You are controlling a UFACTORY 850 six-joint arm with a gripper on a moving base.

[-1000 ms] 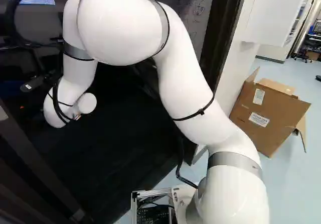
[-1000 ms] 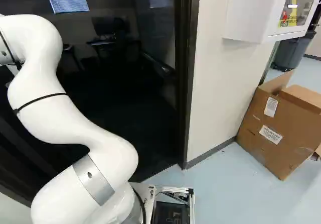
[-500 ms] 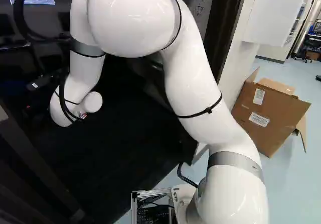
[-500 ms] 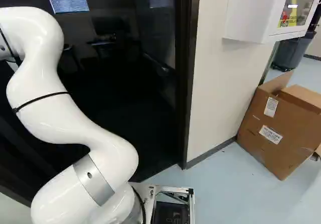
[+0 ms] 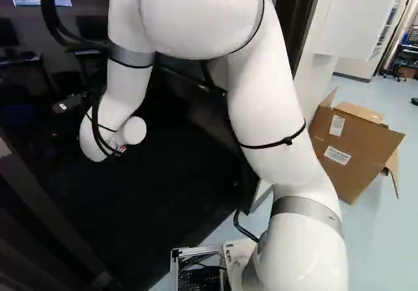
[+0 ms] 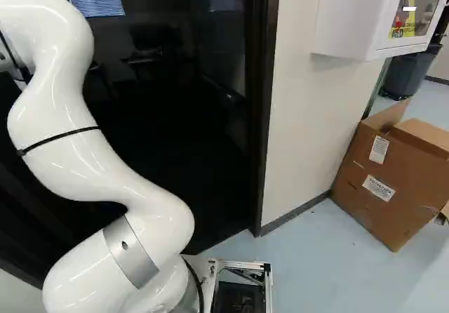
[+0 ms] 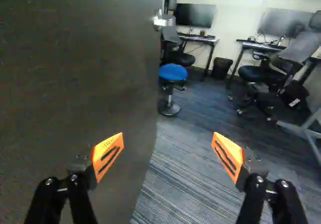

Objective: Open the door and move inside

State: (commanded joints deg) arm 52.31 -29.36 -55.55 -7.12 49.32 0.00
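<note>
Beyond one finger of the end effector (image 7: 167, 153), the dark face of the door (image 7: 75, 78) is observed in the wrist view. The door's edge, to which a metal fitting (image 7: 164, 20) is attached, is seen between the two fingers. End effector: open, orange pads (image 7: 107, 156) held wide apart, nothing gripped. Whether the door is touched cannot be determined. Door standing open; past its edge are recorded a striped carpet (image 7: 175, 189), a blue stool (image 7: 172, 73), a waste bin (image 7: 221, 68), office chairs (image 7: 296, 58) and a worktop (image 7: 200, 38) placed near a monitor (image 7: 194, 15).

In the left base view, the bent arm (image 5: 264, 102) is set against a dark interior. In the right base view, the dark door frame (image 6: 263, 109) is adjoined by a pale wall (image 6: 302, 123), against which a cardboard box (image 6: 382, 180) is leaned; a white cabinet (image 6: 347, 18) is mounted above.
</note>
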